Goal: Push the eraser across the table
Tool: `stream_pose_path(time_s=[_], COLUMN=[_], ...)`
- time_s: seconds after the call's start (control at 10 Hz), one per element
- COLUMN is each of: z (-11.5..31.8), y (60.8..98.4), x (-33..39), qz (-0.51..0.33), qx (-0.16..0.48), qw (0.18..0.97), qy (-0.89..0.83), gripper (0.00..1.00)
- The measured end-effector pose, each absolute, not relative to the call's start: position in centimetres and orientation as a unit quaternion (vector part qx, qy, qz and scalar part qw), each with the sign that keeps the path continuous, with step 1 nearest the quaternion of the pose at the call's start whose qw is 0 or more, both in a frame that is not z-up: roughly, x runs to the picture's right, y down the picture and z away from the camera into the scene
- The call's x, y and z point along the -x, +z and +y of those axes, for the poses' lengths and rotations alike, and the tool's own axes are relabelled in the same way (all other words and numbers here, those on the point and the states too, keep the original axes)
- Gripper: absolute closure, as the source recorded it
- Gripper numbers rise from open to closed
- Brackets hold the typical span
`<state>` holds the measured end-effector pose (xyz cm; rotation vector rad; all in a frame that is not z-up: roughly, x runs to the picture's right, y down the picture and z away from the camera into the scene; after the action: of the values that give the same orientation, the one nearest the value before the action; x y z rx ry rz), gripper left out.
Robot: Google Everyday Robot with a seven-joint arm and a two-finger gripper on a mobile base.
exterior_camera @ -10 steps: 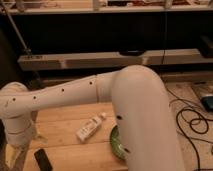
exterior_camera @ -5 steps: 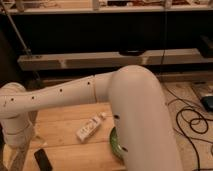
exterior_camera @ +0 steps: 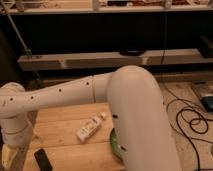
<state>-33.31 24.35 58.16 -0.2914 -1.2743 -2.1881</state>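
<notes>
The eraser (exterior_camera: 43, 160) is a small black block lying near the front left of the light wooden table (exterior_camera: 60, 120). My white arm sweeps from the large near link across to the left and bends down at the table's left edge. The gripper (exterior_camera: 7, 155) hangs at the bottom left corner of the view, just left of the eraser and a short gap from it. Only a pale yellowish part of it shows, and the rest is cut off by the frame edge.
A white labelled box (exterior_camera: 90, 128) lies slantwise mid-table. A green round object (exterior_camera: 114, 142) sits at the table's right side, half hidden by my arm. Black cables (exterior_camera: 192, 117) lie on the floor to the right. A low shelf (exterior_camera: 100, 60) runs behind.
The arm's large near link and the wrist end have barely moved. The eraser and white box have stayed put.
</notes>
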Motion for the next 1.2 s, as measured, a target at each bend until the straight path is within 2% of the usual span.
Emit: stream_pose_path(time_s=[0.3,0.8,1.0,1.2], z=[24.4,28.3,29.8,30.9], y=[58.6,65.4,66.4,66.1], x=[33.9,38.6,41.1,42.2], qz=[-0.467,-0.488,-0.513,-0.545], qx=[0.106,0.035,0.001,-0.023], qw=[0.278,0.229,0.213,0.201], qy=[-0.832,-0.841,-0.831,-0.813], gripper=[0.2,0.21,0.36,0.58])
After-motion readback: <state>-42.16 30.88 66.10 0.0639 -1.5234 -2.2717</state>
